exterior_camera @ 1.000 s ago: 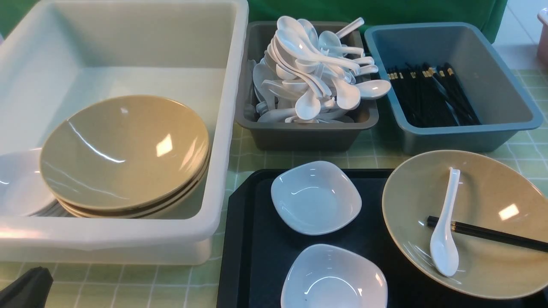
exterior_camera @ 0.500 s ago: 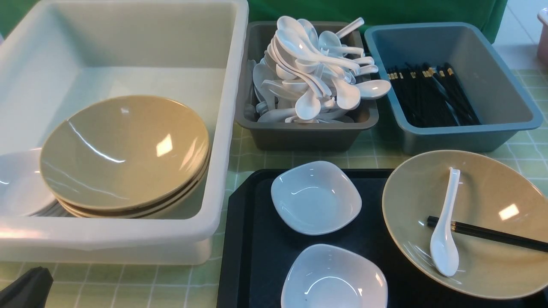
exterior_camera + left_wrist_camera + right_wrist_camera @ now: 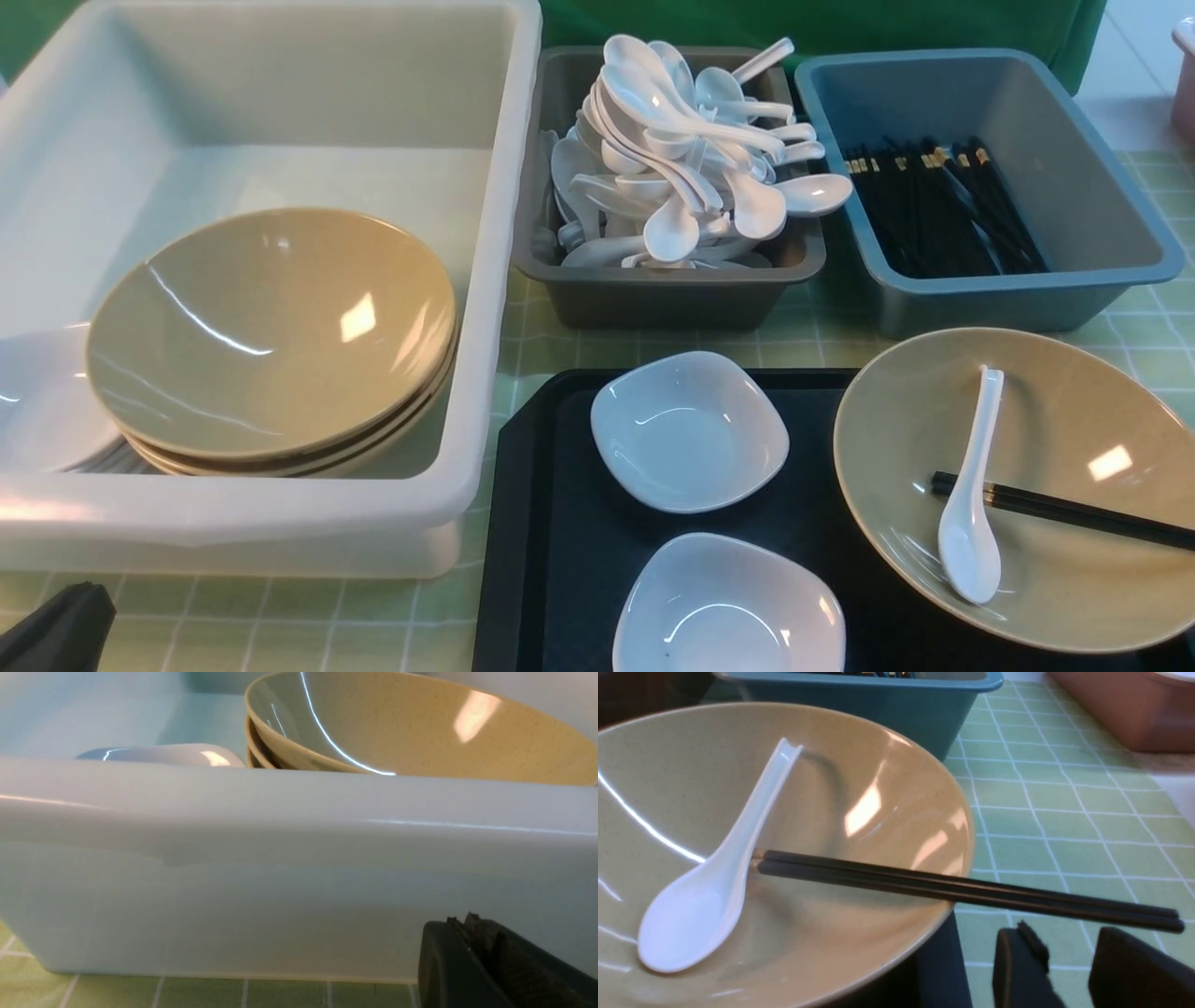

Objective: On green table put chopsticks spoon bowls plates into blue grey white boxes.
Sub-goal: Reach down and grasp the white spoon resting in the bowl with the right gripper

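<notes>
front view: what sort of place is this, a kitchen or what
Likely a canteen-style dish-sorting station: a grey box heaped with white spoons, a blue box of black chopsticks, stacked tan plates in a white tub.

Left claw on my wrist feed: matte black plastic, rounded outer edge, rough chewed-up pad strip along the inner seam. On the front cam it's just a plain black wedge. Right claw: two blocky matte black fingers, one with a ragged pad edge.
</notes>
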Controlling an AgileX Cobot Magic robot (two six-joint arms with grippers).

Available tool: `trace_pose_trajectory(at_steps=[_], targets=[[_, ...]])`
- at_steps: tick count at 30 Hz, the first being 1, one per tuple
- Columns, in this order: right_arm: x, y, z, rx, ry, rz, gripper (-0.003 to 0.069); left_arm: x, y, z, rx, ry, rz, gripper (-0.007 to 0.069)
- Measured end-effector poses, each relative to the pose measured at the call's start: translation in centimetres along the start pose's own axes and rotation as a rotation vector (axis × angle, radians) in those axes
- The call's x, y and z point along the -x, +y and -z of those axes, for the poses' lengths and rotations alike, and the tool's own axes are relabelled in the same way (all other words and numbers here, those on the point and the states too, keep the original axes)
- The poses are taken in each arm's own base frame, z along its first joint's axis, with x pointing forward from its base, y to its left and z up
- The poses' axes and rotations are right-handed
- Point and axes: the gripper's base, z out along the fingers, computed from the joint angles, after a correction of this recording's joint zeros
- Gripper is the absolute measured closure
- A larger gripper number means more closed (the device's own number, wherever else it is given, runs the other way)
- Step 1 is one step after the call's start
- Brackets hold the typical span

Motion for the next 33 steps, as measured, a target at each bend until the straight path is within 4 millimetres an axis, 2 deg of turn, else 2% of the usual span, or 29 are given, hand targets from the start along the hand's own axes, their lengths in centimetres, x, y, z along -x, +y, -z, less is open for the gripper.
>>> trace_pose_trajectory(at_steps=[5,9,11,14,15,16,17,18,20,21,24,27,28,30,31,32,33], targets=[[0.3,0.0,-0.1,0.001,-0.058,-0.010,0.0423,0.0,0.1,0.0,0.010,-0.006,-0.039,0.0627],[1.6,0.0,0.0,0.019,-0.223,-0.146,0.0423,1.0,0.0,0.0,0.000,-0.114,0.002,0.0627],[2.3,0.0,0.2,0.041,-0.303,-0.248,0.0423,1.8,-0.1,0.2,-0.015,-0.200,0.072,0.0627],[3.6,0.0,0.7,0.102,-0.449,-0.424,0.0423,3.1,0.0,0.5,-0.050,-0.350,0.273,0.0627],[3.6,0.0,0.7,0.108,-0.458,-0.437,0.0423,3.3,0.0,0.6,-0.054,-0.370,0.297,0.0627],[4.4,0.0,1.2,0.143,-0.551,-0.478,0.0423,4.0,0.3,0.9,-0.073,-0.466,0.427,0.0627],[4.8,0.1,1.4,0.164,-0.597,-0.503,0.0423,4.5,0.4,1.2,-0.080,-0.528,0.484,0.0627],[4.8,0.1,1.4,0.165,-0.596,-0.509,0.0423,4.6,0.5,1.3,-0.080,-0.541,0.489,0.0627],[5.5,0.0,1.9,0.210,-0.661,-0.576,0.0423,5.9,1.1,2.3,-0.096,-0.733,0.602,0.0627],[5.7,0.0,2.0,0.214,-0.668,-0.581,0.0423,6.0,1.1,2.3,-0.098,-0.745,0.609,0.0627],[9.1,0.0,3.7,0.238,-0.727,-0.596,0.0423,7.9,1.3,3.6,-0.127,-0.859,0.642,0.0627],[13.6,-0.1,5.5,0.254,-0.779,-0.593,0.0423,11.6,1.3,5.6,-0.164,-0.936,0.646,0.0627],[15.0,-0.2,5.9,0.258,-0.792,-0.591,0.0423,12.5,1.2,5.8,-0.168,-0.932,0.646,0.0627],[20.0,-0.3,7.2,0.258,-0.800,-0.590,0.0423,17.2,1.0,6.8,-0.192,-0.909,0.639,0.0627],[20.3,-0.3,7.0,0.253,-0.788,-0.588,0.0423,17.8,0.9,6.8,-0.195,-0.894,0.637,0.0627],[22.7,-0.3,7.2,0.225,-0.735,-0.571,0.0423,20.4,0.5,6.5,-0.201,-0.808,0.614,0.0627],[22.7,-0.3,7.2,0.225,-0.735,-0.571,0.0423,20.3,0.5,6.1,-0.198,-0.781,0.615,0.0627]])
